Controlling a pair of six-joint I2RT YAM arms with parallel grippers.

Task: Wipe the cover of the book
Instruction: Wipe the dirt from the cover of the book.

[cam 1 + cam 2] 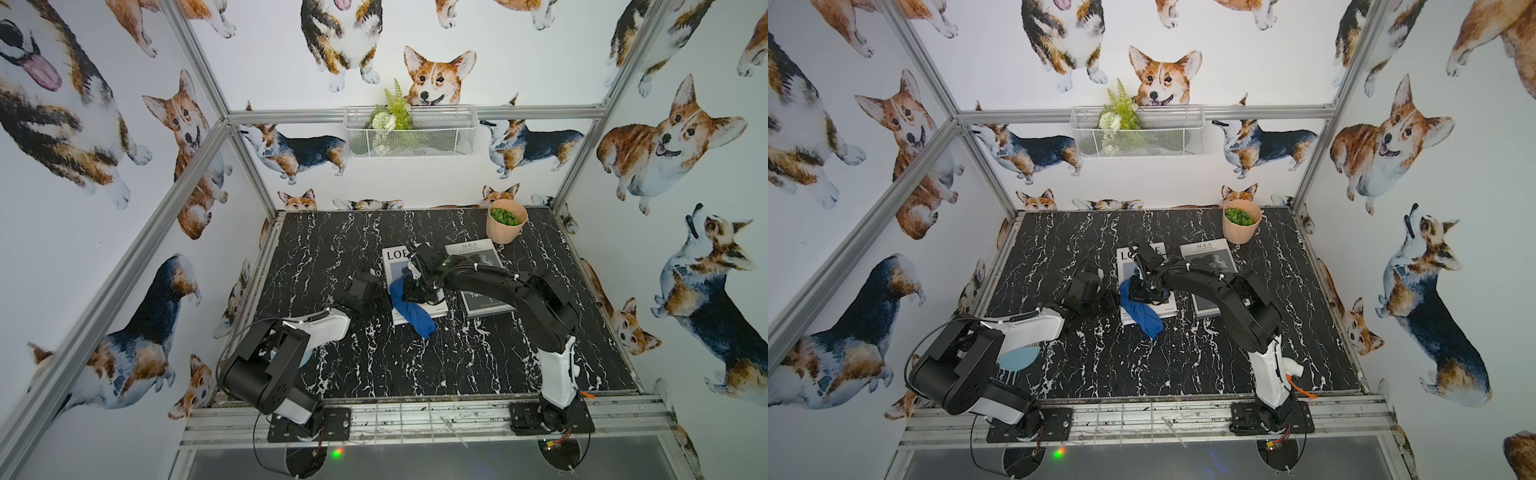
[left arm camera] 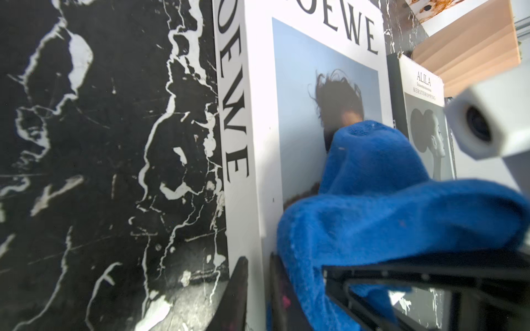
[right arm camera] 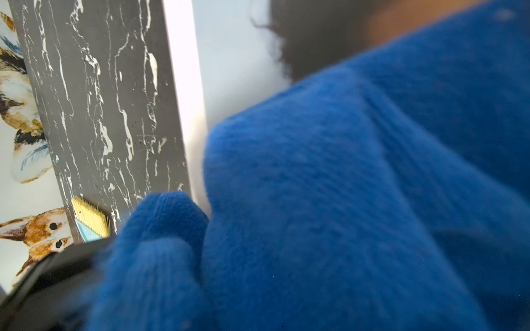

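The white LOEWE book (image 1: pixel 396 269) lies flat, cover up, near the middle of the black marble table (image 1: pixel 332 249). The grey ALILA book (image 1: pixel 482 258) lies just beside it on the right, and a peach pot (image 1: pixel 503 233) of green leaves stands behind that.

The right gripper (image 1: pixel 413 296) points down over the cover, clamped on a bunched blue cloth (image 1: pixel 411 311). The cloth rests on the near half of the cover, and its loose end hangs past the book's near edge onto the table. In the right wrist view the cloth fills most of the frame (blurred, so the fingers themselves are hidden).

The left gripper (image 2: pixel 258 273) sits low at the book's left side. In the left wrist view its two dark fingers (image 2: pixel 239 286) close on the book's white spine edge, one on each side. A yellow-bristled brush (image 3: pixel 90 217) lies at the table's left edge.
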